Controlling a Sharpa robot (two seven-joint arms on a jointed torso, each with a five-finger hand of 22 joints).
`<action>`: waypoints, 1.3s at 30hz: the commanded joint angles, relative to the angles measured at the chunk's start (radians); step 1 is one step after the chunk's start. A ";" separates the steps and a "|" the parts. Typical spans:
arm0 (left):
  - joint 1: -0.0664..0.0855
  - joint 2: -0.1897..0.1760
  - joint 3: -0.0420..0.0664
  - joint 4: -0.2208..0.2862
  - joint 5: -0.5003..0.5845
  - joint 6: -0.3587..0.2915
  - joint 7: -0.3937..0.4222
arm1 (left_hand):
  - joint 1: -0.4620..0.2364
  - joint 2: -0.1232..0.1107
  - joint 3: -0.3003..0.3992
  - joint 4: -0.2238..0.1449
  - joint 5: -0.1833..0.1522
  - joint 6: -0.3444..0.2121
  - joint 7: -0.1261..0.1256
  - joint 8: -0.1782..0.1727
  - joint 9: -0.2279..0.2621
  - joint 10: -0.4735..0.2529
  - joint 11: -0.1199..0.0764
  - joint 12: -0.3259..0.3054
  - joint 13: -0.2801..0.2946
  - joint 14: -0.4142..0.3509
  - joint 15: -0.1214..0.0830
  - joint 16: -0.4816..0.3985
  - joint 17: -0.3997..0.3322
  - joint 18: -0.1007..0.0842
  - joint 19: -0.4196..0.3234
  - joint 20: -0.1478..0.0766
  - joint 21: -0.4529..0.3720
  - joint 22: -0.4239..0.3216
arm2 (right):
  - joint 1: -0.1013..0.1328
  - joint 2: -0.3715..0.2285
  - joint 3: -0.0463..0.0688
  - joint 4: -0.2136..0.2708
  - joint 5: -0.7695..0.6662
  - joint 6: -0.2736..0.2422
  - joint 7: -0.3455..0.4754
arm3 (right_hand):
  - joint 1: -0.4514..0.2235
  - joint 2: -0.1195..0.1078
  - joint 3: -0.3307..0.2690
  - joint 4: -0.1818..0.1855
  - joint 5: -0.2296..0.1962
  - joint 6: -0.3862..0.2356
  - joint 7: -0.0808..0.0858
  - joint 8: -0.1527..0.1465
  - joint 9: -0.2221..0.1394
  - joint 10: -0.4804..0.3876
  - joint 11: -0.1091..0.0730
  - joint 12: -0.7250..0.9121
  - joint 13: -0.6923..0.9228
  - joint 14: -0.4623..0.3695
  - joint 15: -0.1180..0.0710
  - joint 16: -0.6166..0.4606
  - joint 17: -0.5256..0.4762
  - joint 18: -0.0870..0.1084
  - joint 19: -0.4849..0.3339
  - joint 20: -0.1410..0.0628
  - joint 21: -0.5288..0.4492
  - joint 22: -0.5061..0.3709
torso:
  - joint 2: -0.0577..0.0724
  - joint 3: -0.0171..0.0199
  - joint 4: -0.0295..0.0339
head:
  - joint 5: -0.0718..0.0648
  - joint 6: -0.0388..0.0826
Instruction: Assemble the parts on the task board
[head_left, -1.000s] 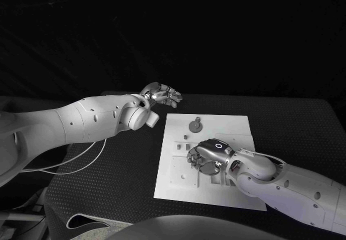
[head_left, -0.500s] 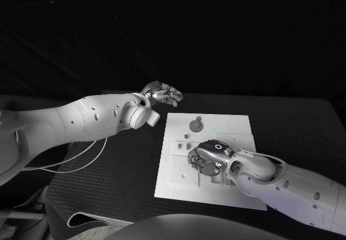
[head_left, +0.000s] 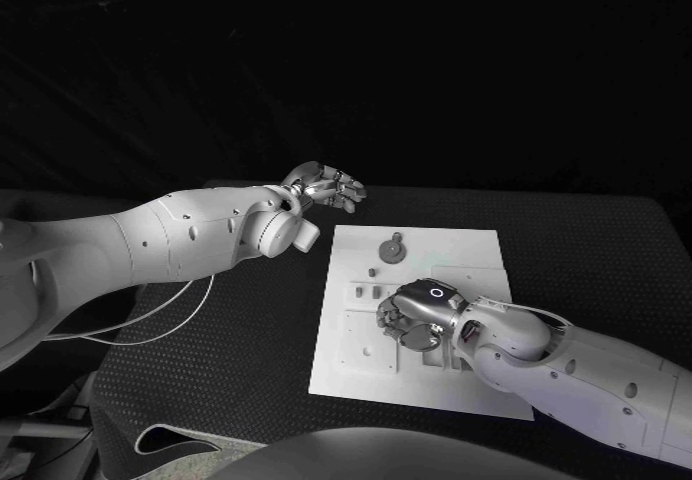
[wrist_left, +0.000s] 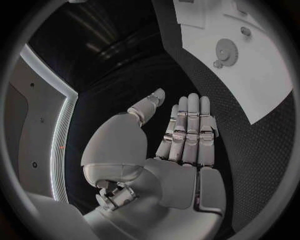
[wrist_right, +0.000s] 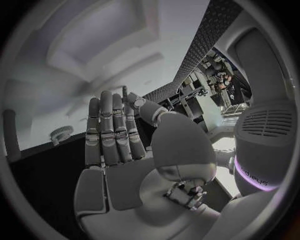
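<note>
Right hand (head_left: 414, 318) over task board (head_left: 346, 372) centre, fingers partly closed, perhaps holding something; gear (head_left: 391, 248) well beyond. Left hand (head_left: 326, 188) off-board, open.

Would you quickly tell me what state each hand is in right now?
Left hand: open, fingers straight, holding nothing, off the task board.
Right hand: over the board; whether it holds anything cannot be told.

A black table (head_left: 606, 250) with a finely textured, woven-looking surface fills the foreground. Behind its far edge the room falls away into near-total darkness. A thin white cable (head_left: 159, 325) loops across the table's left part.
</note>
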 joint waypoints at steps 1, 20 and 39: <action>0.002 0.003 0.001 0.001 0.005 0.003 0.009 | -0.011 0.000 -0.007 -0.001 0.007 -0.006 -0.002 0.001 -0.001 -0.004 -0.004 0.001 -0.001 0.009 0.001 -0.004 0.001 -0.003 0.006 -0.001 0.004 -0.002 | -0.006 0.006 -0.007 -0.010 -0.024 0.026 -0.002 | 0.003 -0.001 0.005 0.002 -0.003 0.006 -0.001 0.006 -0.002 0.009 0.000 -0.005 0.001 0.010 0.000 -0.005 0.001 0.021 0.007 0.001 -0.003 0.001 | 0.000 0.0003 0.0002 | 0.000 -0.001; 0.002 0.001 0.001 0.001 0.005 0.002 0.009 | -0.011 0.000 -0.007 -0.001 0.007 -0.007 -0.002 0.002 -0.001 -0.004 -0.004 0.001 -0.002 0.009 0.001 -0.006 0.003 -0.004 0.006 -0.001 0.004 -0.003 | -0.019 0.012 -0.009 -0.005 -0.030 0.032 -0.013 | 0.003 -0.001 0.005 0.002 -0.003 0.006 -0.001 0.006 -0.001 0.009 0.000 -0.006 0.002 0.010 0.000 -0.006 0.003 0.021 0.007 0.001 -0.003 0.002 | 0.000 -0.0006 0.0003 | 0.005 -0.007; 0.003 -0.002 0.001 0.001 0.005 0.005 0.007 | -0.012 -0.001 -0.008 -0.001 0.007 -0.008 -0.001 0.002 -0.001 -0.006 -0.003 0.001 -0.003 0.009 0.001 -0.009 0.004 -0.004 0.005 -0.001 0.004 -0.005 | -0.018 -0.007 -0.009 0.005 -0.008 -0.057 -0.031 | -0.065 -0.152 -0.032 0.014 -0.003 -0.133 0.030 -0.078 -0.033 -0.121 0.068 -0.097 -0.018 -0.066 0.043 -0.070 0.009 0.006 -0.052 0.011 -0.021 0.038 | 0.000 0.0002 -0.0001 | -0.002 0.000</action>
